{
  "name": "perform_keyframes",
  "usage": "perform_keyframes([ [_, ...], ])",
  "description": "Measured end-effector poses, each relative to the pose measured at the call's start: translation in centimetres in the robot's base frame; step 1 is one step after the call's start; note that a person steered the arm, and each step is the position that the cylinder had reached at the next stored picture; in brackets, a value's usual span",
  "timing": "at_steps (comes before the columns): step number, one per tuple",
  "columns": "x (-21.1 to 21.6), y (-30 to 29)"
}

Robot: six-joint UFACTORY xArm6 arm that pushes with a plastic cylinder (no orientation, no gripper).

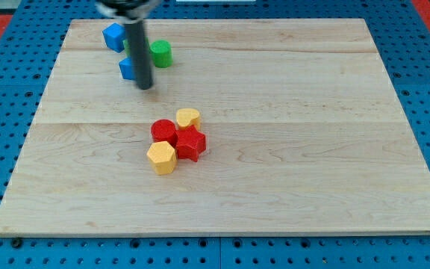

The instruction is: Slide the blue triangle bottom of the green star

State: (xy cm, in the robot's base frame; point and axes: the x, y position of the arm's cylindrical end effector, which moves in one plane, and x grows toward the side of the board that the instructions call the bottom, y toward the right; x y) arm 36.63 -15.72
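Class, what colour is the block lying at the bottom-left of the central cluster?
Yellow: the hexagon-like block, clearest in the camera view.

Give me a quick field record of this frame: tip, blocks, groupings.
tip: my tip at the view's upper left, by the blue blocks
blue blocks: one near the top edge; another partly hidden behind the rod, shape unclear
green block: right of the rod, a cylinder
centre cluster: yellow heart, red round block, red star, yellow hexagon, packed together
board: wooden
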Motion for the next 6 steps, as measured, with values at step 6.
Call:
perform_keyframes([
  [6, -2.9, -0.6],
])
